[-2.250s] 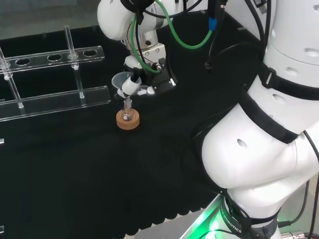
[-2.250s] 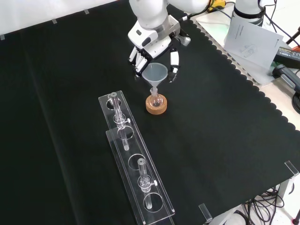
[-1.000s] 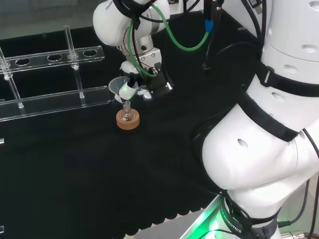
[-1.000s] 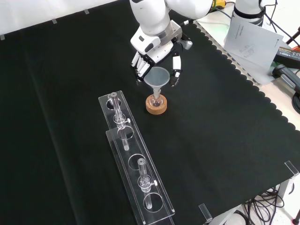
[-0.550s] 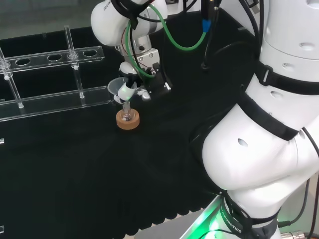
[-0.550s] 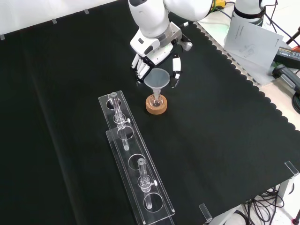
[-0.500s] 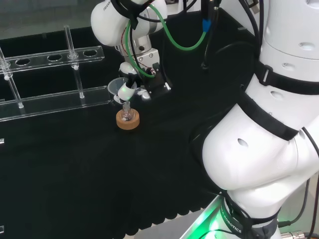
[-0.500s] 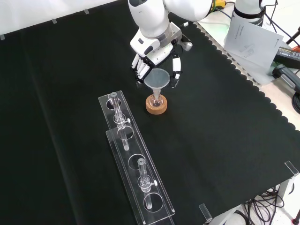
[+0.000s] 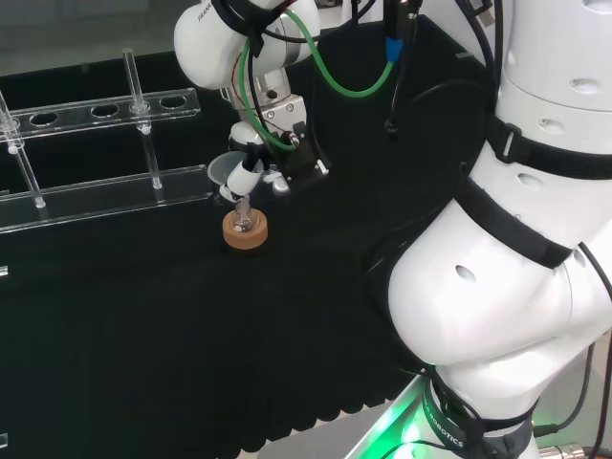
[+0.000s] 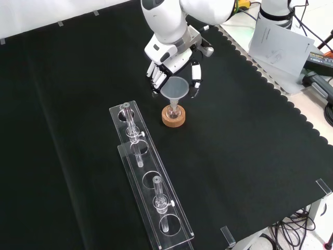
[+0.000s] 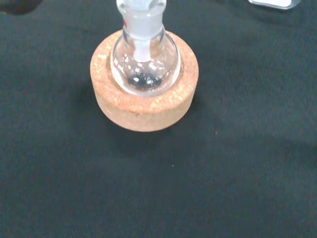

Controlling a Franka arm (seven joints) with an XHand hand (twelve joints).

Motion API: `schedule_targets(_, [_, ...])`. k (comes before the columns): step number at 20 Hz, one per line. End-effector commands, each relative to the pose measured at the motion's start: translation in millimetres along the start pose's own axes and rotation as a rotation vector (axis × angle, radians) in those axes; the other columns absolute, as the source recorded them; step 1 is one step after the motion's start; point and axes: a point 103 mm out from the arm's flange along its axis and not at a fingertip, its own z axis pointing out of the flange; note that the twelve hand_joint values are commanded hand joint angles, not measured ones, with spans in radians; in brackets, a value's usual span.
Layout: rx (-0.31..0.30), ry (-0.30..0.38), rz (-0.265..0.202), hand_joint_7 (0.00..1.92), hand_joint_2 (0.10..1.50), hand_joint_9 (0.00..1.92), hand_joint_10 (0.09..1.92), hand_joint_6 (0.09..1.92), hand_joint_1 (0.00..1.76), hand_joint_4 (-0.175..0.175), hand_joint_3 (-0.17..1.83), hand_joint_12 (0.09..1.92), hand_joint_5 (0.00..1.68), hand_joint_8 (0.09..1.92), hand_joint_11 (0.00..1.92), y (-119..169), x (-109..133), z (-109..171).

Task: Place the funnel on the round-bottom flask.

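The black and white hand (image 10: 174,61) pinched the clear conical plastic funnel (image 10: 174,88), its stem entering the small round-bottom glass flask (image 11: 144,62) directly below; release seemingly remained.

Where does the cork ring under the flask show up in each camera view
Head view: the cork ring sits left of centre, below the hand.
Front view: it sits just above centre, below the funnel.
Wrist view: it is large and close.
Shared landmark: the round-bottom flask seated in it.
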Motion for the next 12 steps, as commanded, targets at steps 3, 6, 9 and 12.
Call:
schedule_targets(3, [0.003, 0.002, -0.01, 0.37, 0.69, 0.69, 0.7, 0.46, 0.61, -0.087, 0.45, 1.33, 0.4, 0.86, 0.48, -3, -2, 1])
schedule_targets(6, [-0.003, 0.007, -0.021, 0.21, 0.67, 0.58, 0.73, 0.36, 0.55, -0.086, 0.41, 1.36, 0.36, 0.83, 0.44, -6, -1, 0])
schedule_targets(9, [-0.027, 0.016, -0.043, 0.05, 0.66, 0.37, 0.76, 0.19, 0.5, -0.083, 0.34, 1.41, 0.29, 0.76, 0.36, -9, -1, -2])
schedule_targets(12, [-0.055, 0.025, -0.063, 0.0, 0.66, 0.23, 0.8, 0.09, 0.45, -0.08, 0.26, 1.44, 0.25, 0.61, 0.3, -12, 0, -5])
